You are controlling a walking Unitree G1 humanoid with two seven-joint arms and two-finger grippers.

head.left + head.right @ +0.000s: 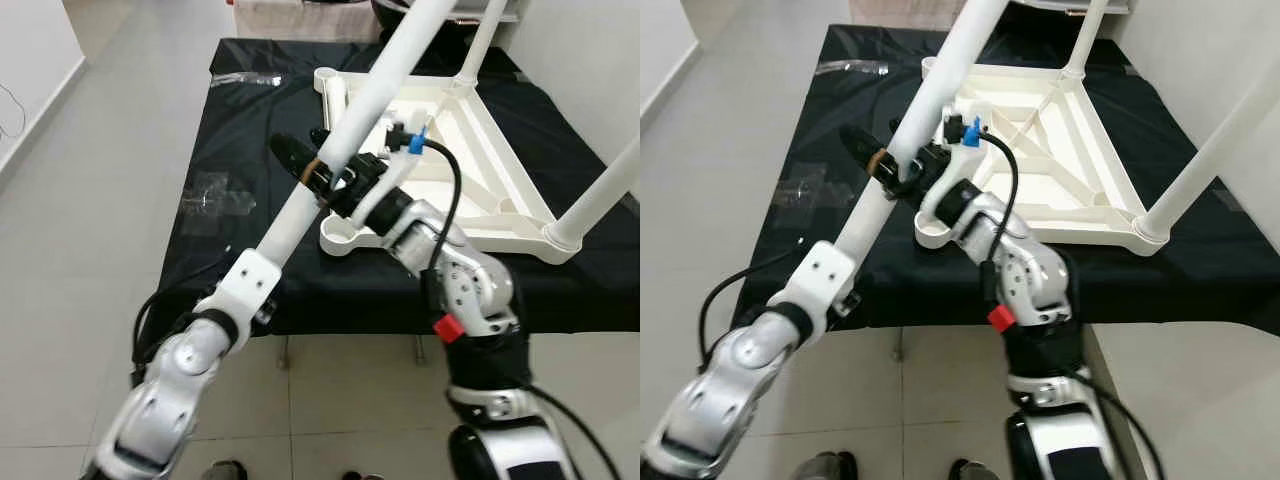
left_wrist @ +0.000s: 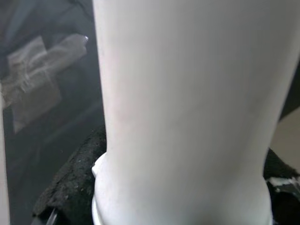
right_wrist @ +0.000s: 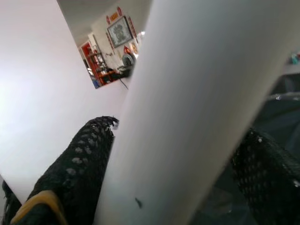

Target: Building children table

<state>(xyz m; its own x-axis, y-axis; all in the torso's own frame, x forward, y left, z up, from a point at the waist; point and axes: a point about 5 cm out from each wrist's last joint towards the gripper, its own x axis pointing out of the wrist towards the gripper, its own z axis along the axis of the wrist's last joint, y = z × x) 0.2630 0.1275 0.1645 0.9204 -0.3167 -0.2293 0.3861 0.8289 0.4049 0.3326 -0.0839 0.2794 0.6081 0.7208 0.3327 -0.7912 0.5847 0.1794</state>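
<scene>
A long white table leg (image 1: 385, 75) slants up from lower left to upper right over the near edge of the black-covered table. My right gripper (image 1: 322, 178) is shut on it about midway, black fingers (image 3: 86, 154) on either side. My left gripper (image 2: 183, 201) holds the leg's lower end, with dark fingers (image 2: 70, 183) flanking the tube. The white tabletop (image 1: 480, 150) lies upside down on the cloth. Its empty corner socket (image 1: 345, 235) sits just below my right gripper.
Two fitted legs stand up from the tabletop, one at the right corner (image 1: 600, 195) and one at the back (image 1: 482, 40). Clear plastic wrappers (image 1: 215, 200) (image 1: 245, 78) lie on the black cloth (image 1: 250, 120). Tiled floor (image 1: 90, 230) stretches to the left.
</scene>
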